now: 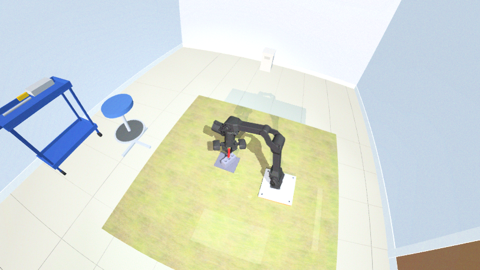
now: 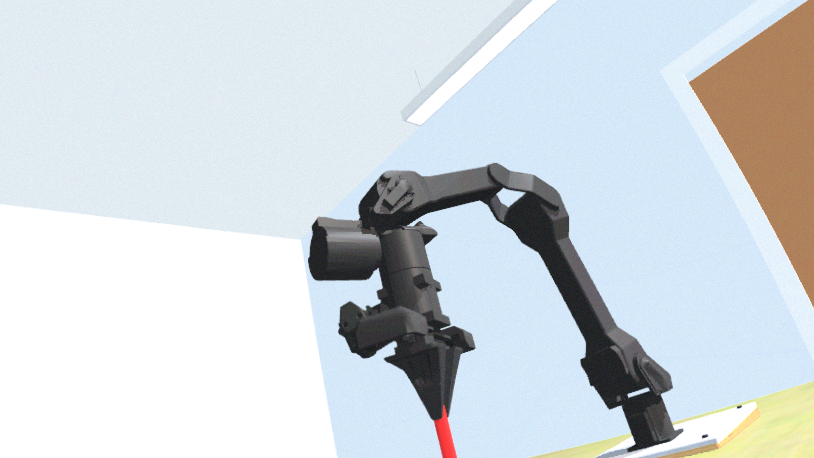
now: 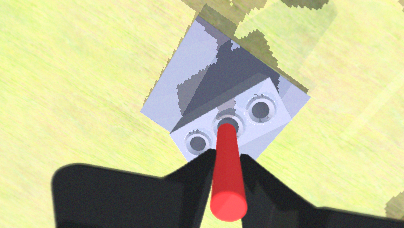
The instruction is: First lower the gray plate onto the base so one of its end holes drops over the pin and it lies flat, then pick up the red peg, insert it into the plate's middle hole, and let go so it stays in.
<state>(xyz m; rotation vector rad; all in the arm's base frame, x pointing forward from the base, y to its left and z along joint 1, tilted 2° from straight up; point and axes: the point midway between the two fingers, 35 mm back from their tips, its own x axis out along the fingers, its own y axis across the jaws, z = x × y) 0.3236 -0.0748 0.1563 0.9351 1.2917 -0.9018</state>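
The pincer is clamped on the red peg, its two dark fingers pressing the shaft from either side so the peg hangs point-down between them. In the wrist view the peg's far tip sits right at the rim of the middle hole of the gray plate, in line with it; whether the tip has entered the hole or merely stands above it cannot be told from this angle. The plate lies flat on the pale square base, slantwise across the base's middle, with its three holes in a row; the end hole toward the left of the wrist view and the end hole toward the right each show a darker centre, and which of them holds the pin cannot be made out. A dark shadow falls across the base behind the plate. From the top view the arm reaches from its white mounting plate across the green mat, the wrist bent straight down over the base with the peg showing as a short red stroke above it. In the exterior view the peg runs off the bottom edge below the fingers. A blue cart and a blue stool stand well apart from the work, off the mat.
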